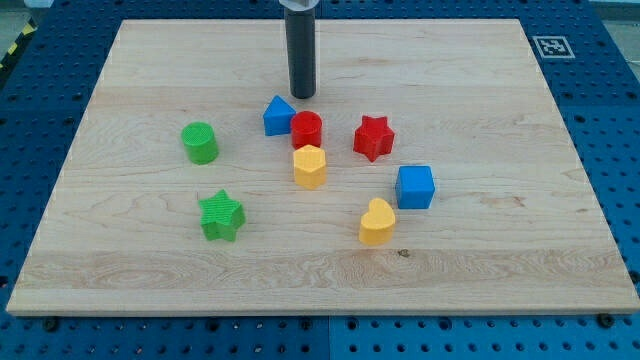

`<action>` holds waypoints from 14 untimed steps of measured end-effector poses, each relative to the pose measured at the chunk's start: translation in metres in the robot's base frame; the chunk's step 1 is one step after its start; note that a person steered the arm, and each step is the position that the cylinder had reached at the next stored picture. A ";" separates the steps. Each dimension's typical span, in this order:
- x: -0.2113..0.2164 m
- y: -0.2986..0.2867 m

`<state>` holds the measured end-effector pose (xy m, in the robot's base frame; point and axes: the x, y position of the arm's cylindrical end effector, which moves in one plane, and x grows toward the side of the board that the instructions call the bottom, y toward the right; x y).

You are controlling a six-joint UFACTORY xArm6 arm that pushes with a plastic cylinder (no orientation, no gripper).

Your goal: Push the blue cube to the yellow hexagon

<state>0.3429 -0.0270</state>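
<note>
The blue cube (415, 187) sits right of the board's centre, just above and right of a yellow heart (377, 222). The yellow hexagon (310, 166) stands near the centre, directly below a red cylinder (306, 129). The cube is about a hundred pixels to the hexagon's right and slightly lower. My tip (302, 95) is above the cluster, just up and right of a blue triangular block (278, 115), apart from the cube and the hexagon.
A red star (373, 137) lies between the cylinder and the cube, higher up. A green cylinder (200, 142) and a green star (221, 215) are on the left. The wooden board (120, 270) rests on a blue perforated table.
</note>
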 end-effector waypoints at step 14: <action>0.189 0.184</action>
<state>0.5317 0.1568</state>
